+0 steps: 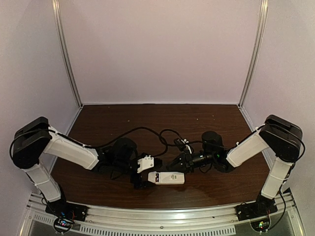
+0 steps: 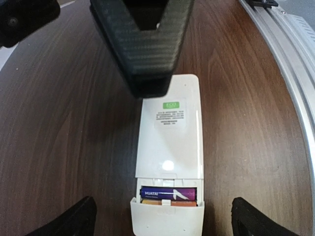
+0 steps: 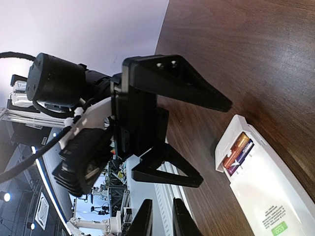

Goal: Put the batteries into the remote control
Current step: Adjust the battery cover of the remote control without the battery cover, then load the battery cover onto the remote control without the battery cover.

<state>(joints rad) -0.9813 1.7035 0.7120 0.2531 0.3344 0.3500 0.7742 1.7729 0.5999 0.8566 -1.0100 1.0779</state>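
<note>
The remote control (image 2: 170, 142) is a slim, glossy white plastic slab with rounded corners. It lies flat with its back face up, showing a printed label (image 2: 171, 118) with a green sticker. In the top view I read its long axis as running left to right, parallel to the near edge of the table. It lies between the two arms.

The battery end points toward the left arm. There, an open slot shows the batteries lying across the remote's width:
- the purple battery (image 2: 170, 193), glossy with white lettering;
- the orange battery (image 2: 170, 200), touching the purple one on the side nearer the end.

A white end piece (image 2: 167, 219) borders the slot. I cannot tell whether it is a separate cover.

The left gripper (image 3: 214, 143) is spread wide, with one of its matte black fingers (image 2: 69, 219) on each side of the battery end and neither touching it.

The right gripper (image 2: 150, 86) has its ribbed black fingers drawn close together, with nothing between them. Its tip is over the remote's far end. I cannot confirm contact.

The table (image 2: 59, 137) is dark brown with a wood grain. A ridged aluminium rail (image 2: 290, 73) runs along its near edge.
</note>
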